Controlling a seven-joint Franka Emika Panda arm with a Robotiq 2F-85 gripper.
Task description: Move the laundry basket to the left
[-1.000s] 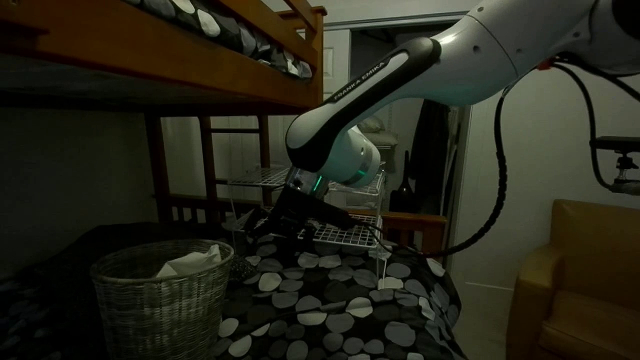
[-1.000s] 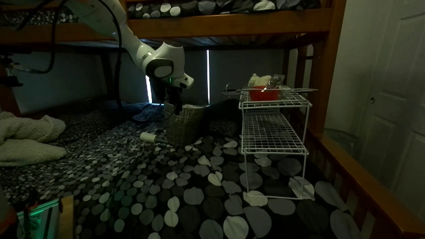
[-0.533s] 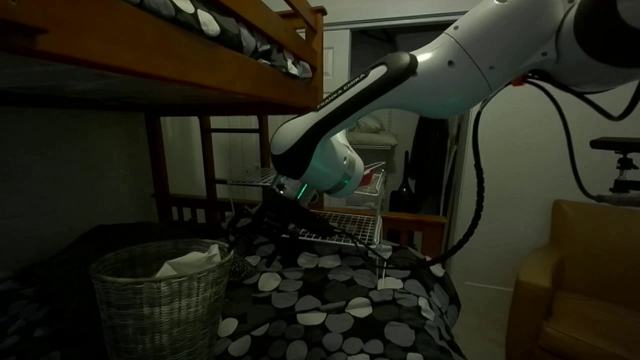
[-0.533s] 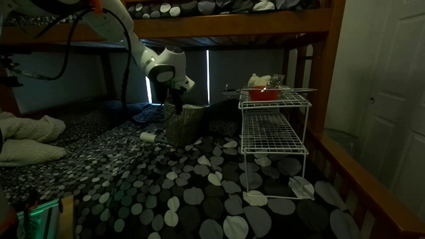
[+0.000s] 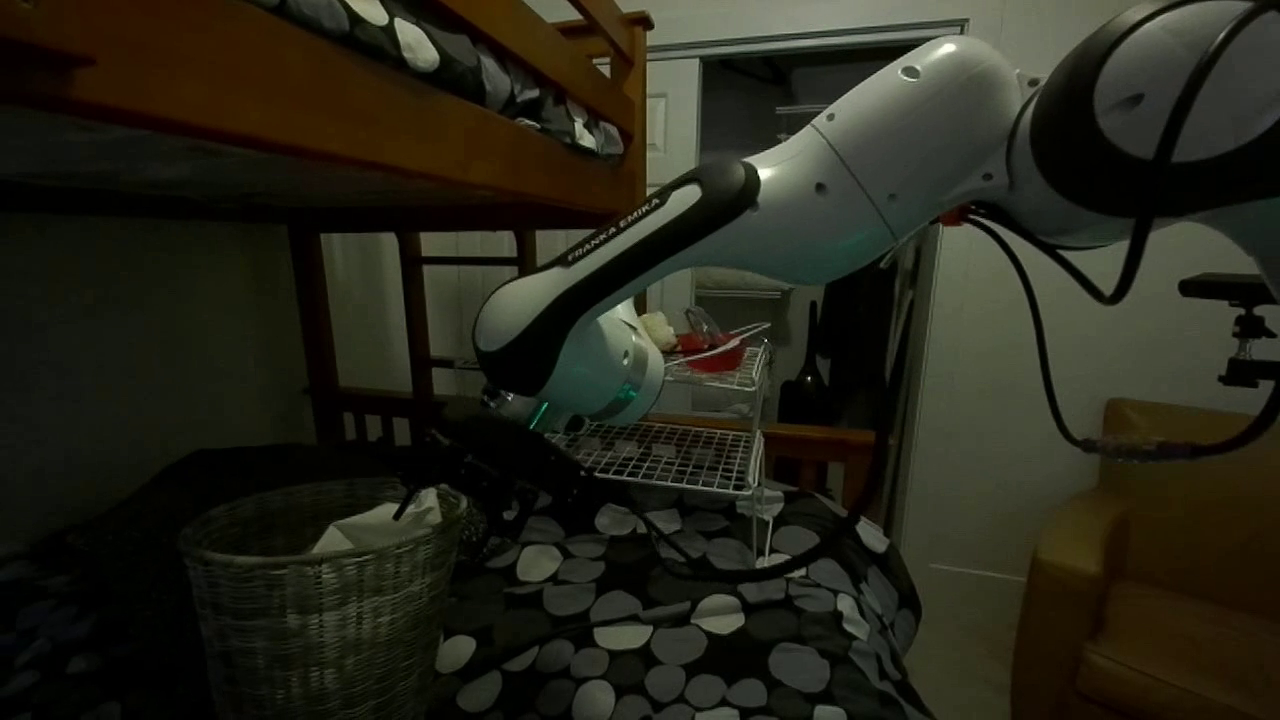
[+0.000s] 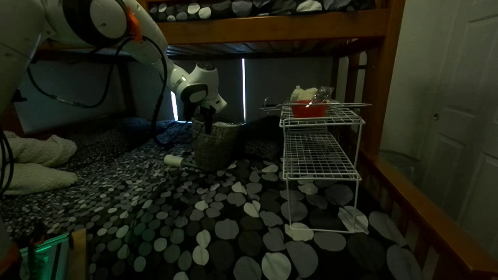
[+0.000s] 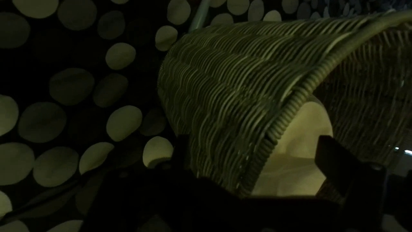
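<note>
The laundry basket [image 5: 320,620], round, woven and grey-beige with a braided rim, stands upright on the bed. It also shows in an exterior view [image 6: 216,149] and fills much of the wrist view [image 7: 231,90]. A white cloth [image 5: 385,525] lies inside; it also shows in the wrist view [image 7: 299,151]. My black gripper [image 5: 455,505] is at the basket's rim. In the wrist view my gripper [image 7: 254,149] is open, with the rim between its fingers. One finger is on the inner side over the cloth, the other outside the wall. Neither finger visibly grips the rim.
A white wire rack [image 6: 323,177] with a red bowl [image 6: 309,110] on top stands on the bed [image 6: 233,217]. A lint roller [image 6: 174,161] lies beside the basket. The wooden upper bunk [image 5: 400,150] hangs overhead. A cream blanket [image 6: 37,163] lies on the bed.
In an exterior view the arm has moved left and down, bringing the gripper from beside the basket to its rim, with one finger now over the opening. The basket has not moved.
</note>
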